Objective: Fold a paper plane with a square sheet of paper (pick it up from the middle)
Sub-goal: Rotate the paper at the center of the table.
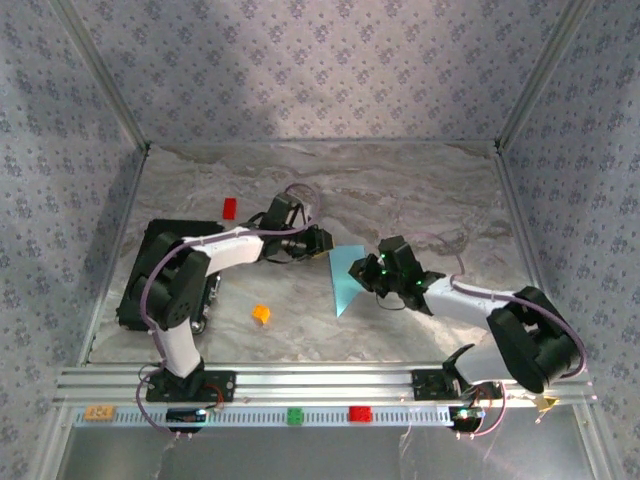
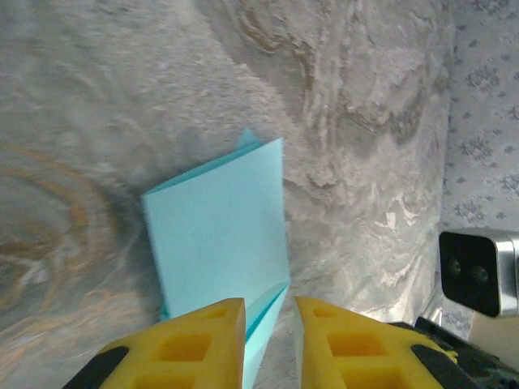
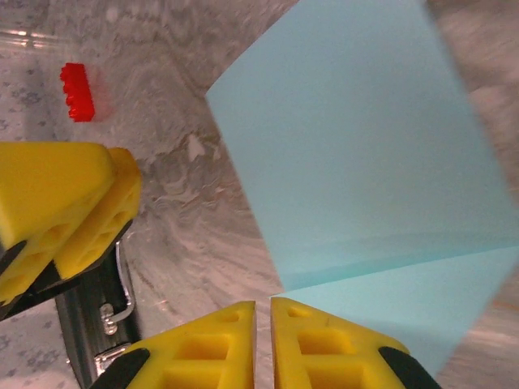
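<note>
The light-blue sheet of paper (image 1: 346,279) lies folded mid-table, tapering to a point toward the near edge. In the left wrist view the sheet of paper (image 2: 219,235) is a creased panel, and one raised edge runs into the gap between my left fingers. The left gripper (image 1: 322,244) (image 2: 270,324) is open at the sheet's left edge. The right gripper (image 1: 373,270) (image 3: 263,312) is at the sheet's right side. Its jaws are nearly together with only marble in the slit, and the sheet's (image 3: 357,154) corner lies just past the tips. The left fingers (image 3: 57,203) show there too.
A black slab (image 1: 150,270) lies at the left under my left arm. A red block (image 1: 230,208) (image 3: 77,91) sits behind it and a small orange block (image 1: 261,314) in front. Green (image 1: 295,416) and red (image 1: 359,413) blocks rest on the front rail.
</note>
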Robot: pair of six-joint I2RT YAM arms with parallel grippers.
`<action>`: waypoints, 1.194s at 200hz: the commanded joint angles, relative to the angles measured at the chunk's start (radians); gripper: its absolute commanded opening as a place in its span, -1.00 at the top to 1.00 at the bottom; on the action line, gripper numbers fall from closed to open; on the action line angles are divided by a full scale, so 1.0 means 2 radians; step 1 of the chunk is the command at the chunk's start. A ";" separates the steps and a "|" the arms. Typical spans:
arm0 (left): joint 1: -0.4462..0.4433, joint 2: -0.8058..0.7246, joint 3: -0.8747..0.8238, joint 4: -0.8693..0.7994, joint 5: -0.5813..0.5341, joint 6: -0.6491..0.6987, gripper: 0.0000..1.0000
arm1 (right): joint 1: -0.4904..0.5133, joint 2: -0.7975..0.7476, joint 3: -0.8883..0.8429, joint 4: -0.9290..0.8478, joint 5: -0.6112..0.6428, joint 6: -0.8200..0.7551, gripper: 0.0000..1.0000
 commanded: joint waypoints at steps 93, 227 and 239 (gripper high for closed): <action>-0.016 0.097 0.057 -0.027 0.049 0.011 0.64 | -0.051 -0.028 -0.028 -0.063 -0.037 -0.073 0.63; -0.017 0.117 0.015 -0.030 0.094 0.065 0.78 | -0.088 -0.027 -0.026 -0.084 -0.070 -0.091 0.26; -0.016 0.117 0.015 -0.033 0.096 0.068 0.78 | -0.090 -0.023 -0.023 -0.087 -0.071 -0.098 0.26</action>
